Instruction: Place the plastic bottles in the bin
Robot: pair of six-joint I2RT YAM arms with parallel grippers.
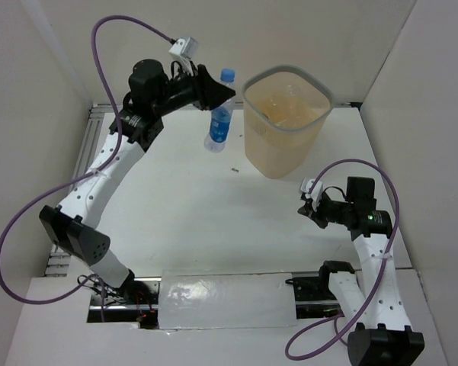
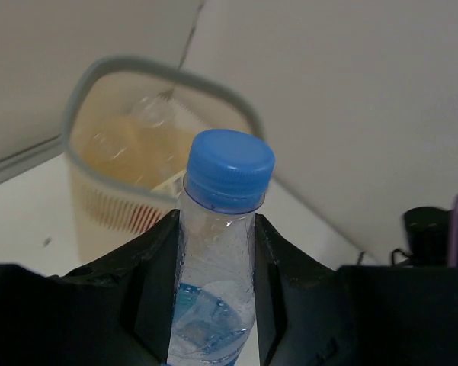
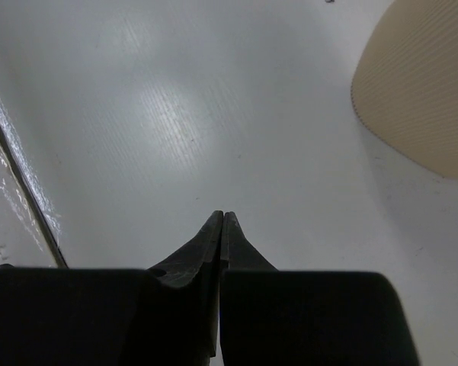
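Note:
A clear plastic bottle (image 1: 220, 122) with a blue cap and blue label hangs upright in the air, just left of the bin (image 1: 284, 164). My left gripper (image 1: 222, 94) is shut on the bottle's neck; in the left wrist view the black jaws press both sides of the bottle (image 2: 217, 267) below its blue cap. The beige bin (image 2: 99, 198) stands beyond it, with clear bottles dimly visible inside. My right gripper (image 3: 222, 217) is shut on nothing, its tips together above the bare white table, in front of the bin's ribbed wall (image 3: 419, 99).
White walls enclose the table on the left, back and right. A small dark speck (image 1: 234, 170) lies on the table left of the bin. A shiny foil strip (image 1: 225, 303) covers the near edge between the arm bases.

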